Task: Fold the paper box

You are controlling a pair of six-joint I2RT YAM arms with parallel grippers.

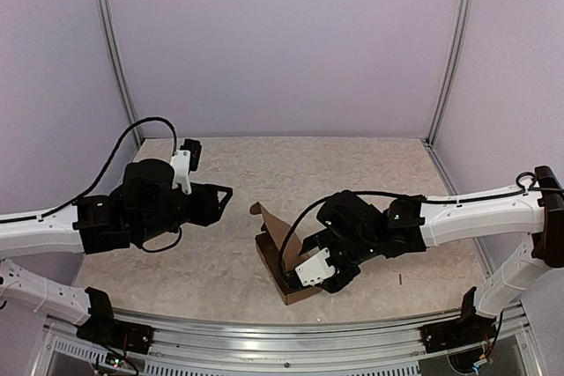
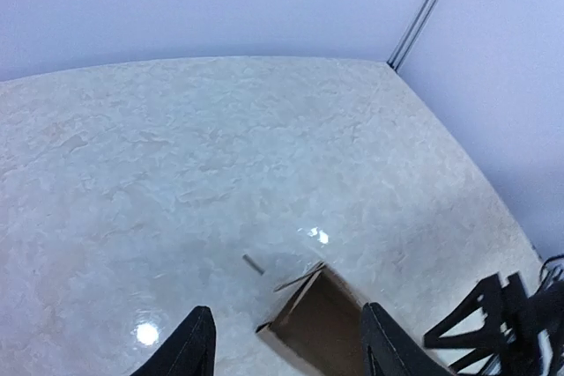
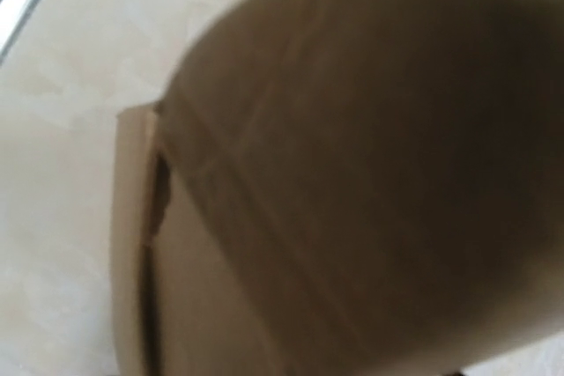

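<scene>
The paper box [image 1: 275,239] is brown cardboard, partly formed, on the table near the front middle, with one pointed flap standing up at its far left. My right gripper [image 1: 328,276] reaches down onto the box's near right side. In the right wrist view the box [image 3: 352,173] fills the picture as blurred cardboard and hides the fingers. My left gripper [image 1: 224,201] hovers open to the left of the box and apart from it. In the left wrist view the left gripper [image 2: 286,314] holds nothing, and the box [image 2: 322,323] lies beyond its fingertips.
A small dark stick [image 2: 253,262] lies on the marbled tabletop [image 1: 352,173] just past the box. Another small speck [image 1: 401,279] lies near the front right. Pale walls with metal corner posts [image 1: 449,50] close in the table on three sides.
</scene>
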